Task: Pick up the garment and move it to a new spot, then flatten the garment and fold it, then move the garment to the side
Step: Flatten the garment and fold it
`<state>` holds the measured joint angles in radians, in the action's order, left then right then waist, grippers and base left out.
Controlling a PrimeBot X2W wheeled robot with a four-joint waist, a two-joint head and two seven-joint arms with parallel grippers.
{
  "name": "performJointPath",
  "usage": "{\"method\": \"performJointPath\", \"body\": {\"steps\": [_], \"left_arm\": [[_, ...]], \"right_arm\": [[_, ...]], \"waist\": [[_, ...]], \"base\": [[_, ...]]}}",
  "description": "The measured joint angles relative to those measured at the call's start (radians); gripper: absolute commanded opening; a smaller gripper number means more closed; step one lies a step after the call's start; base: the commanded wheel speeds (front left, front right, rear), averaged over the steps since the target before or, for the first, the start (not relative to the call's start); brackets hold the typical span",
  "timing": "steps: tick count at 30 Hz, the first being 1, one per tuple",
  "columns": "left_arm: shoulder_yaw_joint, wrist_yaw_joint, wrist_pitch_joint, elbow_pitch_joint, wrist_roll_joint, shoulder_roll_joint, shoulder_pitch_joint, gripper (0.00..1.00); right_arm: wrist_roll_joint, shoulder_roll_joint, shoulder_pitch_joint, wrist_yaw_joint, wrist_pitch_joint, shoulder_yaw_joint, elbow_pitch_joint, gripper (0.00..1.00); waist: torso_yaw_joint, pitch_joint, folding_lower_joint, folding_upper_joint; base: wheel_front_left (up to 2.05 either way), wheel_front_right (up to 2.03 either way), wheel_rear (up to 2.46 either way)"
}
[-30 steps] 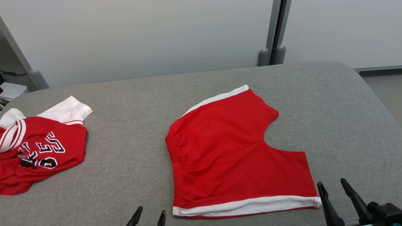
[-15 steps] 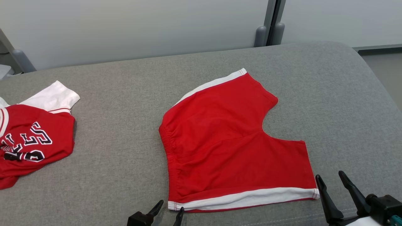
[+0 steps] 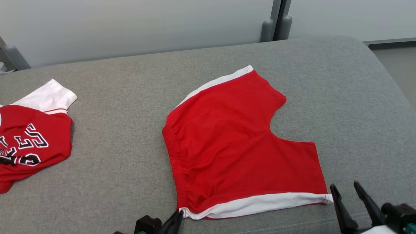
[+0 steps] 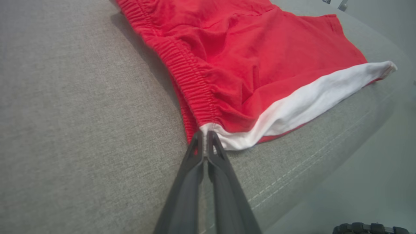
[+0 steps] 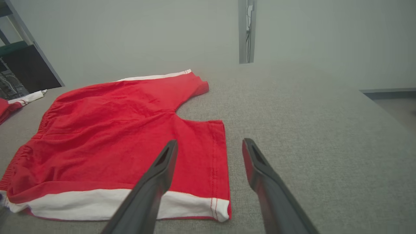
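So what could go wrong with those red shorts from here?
The left jaws pinch only the very corner of the red shorts, so the cloth may slip out when lifted. The right jaws stand open near the other corner, holding nothing, so a one-sided lift could bunch the flat shorts.

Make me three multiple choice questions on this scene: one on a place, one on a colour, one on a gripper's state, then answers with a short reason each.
1. Relative to the red shorts, the lettered jersey lies: A) on top B) to the left, apart C) to the right.
2. The shorts' side stripe is: A) black B) white C) blue.
3. The left gripper is: A) open above the shorts B) shut on the jersey C) shut on the shorts' near waistband corner.
Answers: B, grey cushion separates them; B, it shows white; C, its fingers pinch that corner.
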<state>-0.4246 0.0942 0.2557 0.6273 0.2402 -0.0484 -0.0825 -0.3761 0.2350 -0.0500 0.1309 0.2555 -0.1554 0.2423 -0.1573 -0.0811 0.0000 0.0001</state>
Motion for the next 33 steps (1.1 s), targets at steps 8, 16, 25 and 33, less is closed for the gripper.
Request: {"method": "performJointPath", "body": {"steps": [8, 16, 25, 33], "left_arm": [[0.011, 0.003, 0.000, -0.025, -0.003, 0.001, -0.005, 0.00], [0.033, 0.010, 0.000, -0.039, -0.021, 0.001, -0.015, 0.00], [0.050, 0.010, 0.000, -0.060, -0.029, 0.001, -0.016, 0.00], [0.051, 0.011, 0.000, -0.062, -0.030, 0.001, -0.013, 0.00]], "right_arm": [[-0.207, 0.017, 0.085, 0.000, 0.000, -0.116, 0.270, 1.00], [-0.305, 0.043, 0.181, 0.000, 0.000, -0.202, 0.386, 0.38], [-0.337, 0.042, 0.179, 0.000, 0.000, -0.231, 0.411, 0.38], [-0.335, 0.031, 0.137, 0.000, 0.000, -0.215, 0.401, 1.00]], "waist": [[0.019, -0.025, 0.0000, 0.0000], [0.045, -0.037, 0.0000, 0.0000], [0.049, -0.026, 0.0000, 0.0000], [0.042, -0.011, 0.0000, 0.0000]], "base": [[0.00, 0.00, 0.00], [0.00, 0.00, 0.00], [0.00, 0.00, 0.00], [0.00, 0.00, 0.00]]}}
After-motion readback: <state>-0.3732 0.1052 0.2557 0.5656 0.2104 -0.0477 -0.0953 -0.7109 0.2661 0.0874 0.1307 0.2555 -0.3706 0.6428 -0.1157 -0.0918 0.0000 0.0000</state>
